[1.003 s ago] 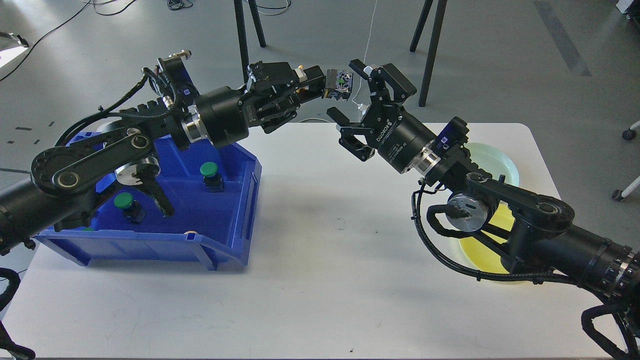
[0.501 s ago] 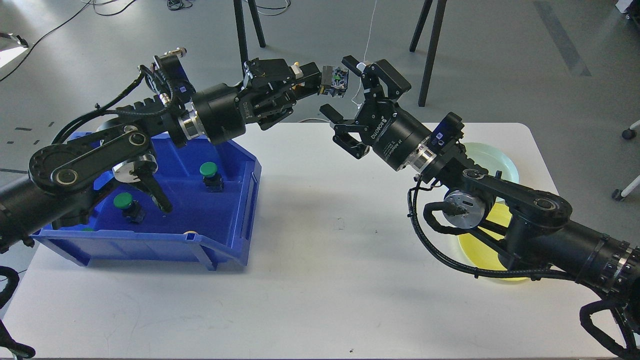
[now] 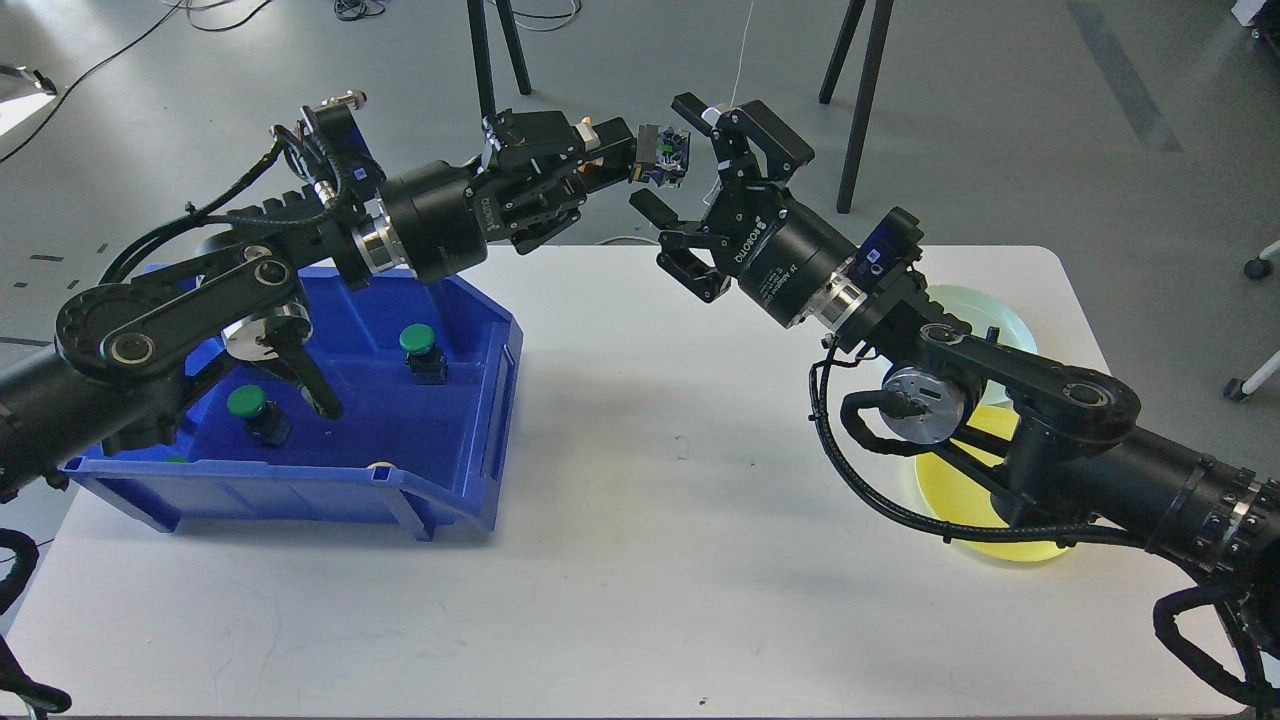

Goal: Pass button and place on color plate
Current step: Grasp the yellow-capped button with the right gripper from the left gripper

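Observation:
My left gripper is shut on a button, a small black block with green on it, held high above the table's far edge. My right gripper is open, its upper finger above the button and its lower finger below it, so the button sits at the mouth of the jaws. A yellow plate and a pale green plate lie at the right, partly hidden by my right arm. Two green-capped buttons stand in the blue bin.
The blue bin stands on the left of the white table. Black stand legs rise behind the table's far edge. My right arm crosses over both plates.
Both grippers have shifted slightly left. The open right gripper has closed in on the button, whose block now lies between its fingers. The left gripper still holds the button.

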### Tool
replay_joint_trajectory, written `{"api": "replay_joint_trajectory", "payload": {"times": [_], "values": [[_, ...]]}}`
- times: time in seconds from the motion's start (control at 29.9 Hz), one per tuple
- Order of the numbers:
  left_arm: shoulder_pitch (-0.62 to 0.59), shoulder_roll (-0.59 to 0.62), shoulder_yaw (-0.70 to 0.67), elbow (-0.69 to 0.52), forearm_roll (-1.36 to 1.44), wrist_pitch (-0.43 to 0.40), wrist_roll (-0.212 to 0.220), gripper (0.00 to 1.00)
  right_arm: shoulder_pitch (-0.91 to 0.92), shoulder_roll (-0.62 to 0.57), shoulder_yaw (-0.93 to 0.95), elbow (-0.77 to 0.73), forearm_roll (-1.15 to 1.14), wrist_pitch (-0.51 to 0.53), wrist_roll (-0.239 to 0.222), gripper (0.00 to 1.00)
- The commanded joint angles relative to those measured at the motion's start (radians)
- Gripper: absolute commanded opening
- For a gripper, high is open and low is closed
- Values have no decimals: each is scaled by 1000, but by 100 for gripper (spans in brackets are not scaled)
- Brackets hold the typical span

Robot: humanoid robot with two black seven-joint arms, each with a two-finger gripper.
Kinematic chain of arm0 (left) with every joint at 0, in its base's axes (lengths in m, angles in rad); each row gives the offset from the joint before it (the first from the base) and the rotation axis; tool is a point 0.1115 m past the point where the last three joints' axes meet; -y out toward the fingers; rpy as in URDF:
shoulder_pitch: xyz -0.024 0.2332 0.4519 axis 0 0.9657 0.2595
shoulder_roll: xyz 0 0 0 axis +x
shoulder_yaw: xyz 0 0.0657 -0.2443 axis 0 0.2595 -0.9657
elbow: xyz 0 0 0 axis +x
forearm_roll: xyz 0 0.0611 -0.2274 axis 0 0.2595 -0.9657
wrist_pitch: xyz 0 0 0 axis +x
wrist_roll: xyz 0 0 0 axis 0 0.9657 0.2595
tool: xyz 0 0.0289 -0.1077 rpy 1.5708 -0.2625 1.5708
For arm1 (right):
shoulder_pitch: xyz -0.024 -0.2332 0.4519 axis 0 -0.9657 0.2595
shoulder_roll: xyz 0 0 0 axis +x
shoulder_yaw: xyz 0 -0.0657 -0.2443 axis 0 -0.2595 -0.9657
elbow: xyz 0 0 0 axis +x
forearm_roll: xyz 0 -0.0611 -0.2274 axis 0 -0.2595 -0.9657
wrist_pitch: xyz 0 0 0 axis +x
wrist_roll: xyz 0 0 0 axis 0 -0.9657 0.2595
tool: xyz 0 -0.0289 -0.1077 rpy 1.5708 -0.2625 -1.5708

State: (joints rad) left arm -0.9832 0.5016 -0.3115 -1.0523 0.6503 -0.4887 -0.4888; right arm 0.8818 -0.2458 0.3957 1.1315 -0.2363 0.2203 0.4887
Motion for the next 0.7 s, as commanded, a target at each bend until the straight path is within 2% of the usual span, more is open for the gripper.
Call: {"api": "replay_joint_trajectory", "payload": {"times": [0.0, 0.1, 0.17, 0.27, 0.37, 0.5, 0.6, 0.64, 0.67], "values": [[1, 0, -1, 0, 0, 0, 0, 9, 2, 2, 0, -1, -1, 1, 0, 82], [1, 0, -3, 1, -1, 0, 0, 9, 2, 3, -3, -1, -1, 1, 0, 68], [3, 2, -3, 2, -3, 0, 0, 9, 0, 3, -3, 1, -3, 2, 0, 55], [3, 0, -5, 6, -3, 0, 0, 9, 0, 3, -6, 1, -15, 2, 0, 28], [3, 0, -5, 11, -3, 0, 0, 9, 0, 6, -5, -1, -5, -1, 0, 13], [3, 0, -6, 11, -3, 0, 0, 9, 0, 13, -3, -3, -1, -2, 0, 1], [3, 0, -6, 11, -3, 0, 0, 11, 0, 13, -3, -3, 0, -2, 0, 1], [3, 0, -8, 11, -3, 0, 0, 15, 2, 13, -3, -3, 0, -2, 0, 1], [4, -1, -8, 11, -3, 0, 0, 26, 0, 13, -3, -4, 0, -4, 0, 1]]}}
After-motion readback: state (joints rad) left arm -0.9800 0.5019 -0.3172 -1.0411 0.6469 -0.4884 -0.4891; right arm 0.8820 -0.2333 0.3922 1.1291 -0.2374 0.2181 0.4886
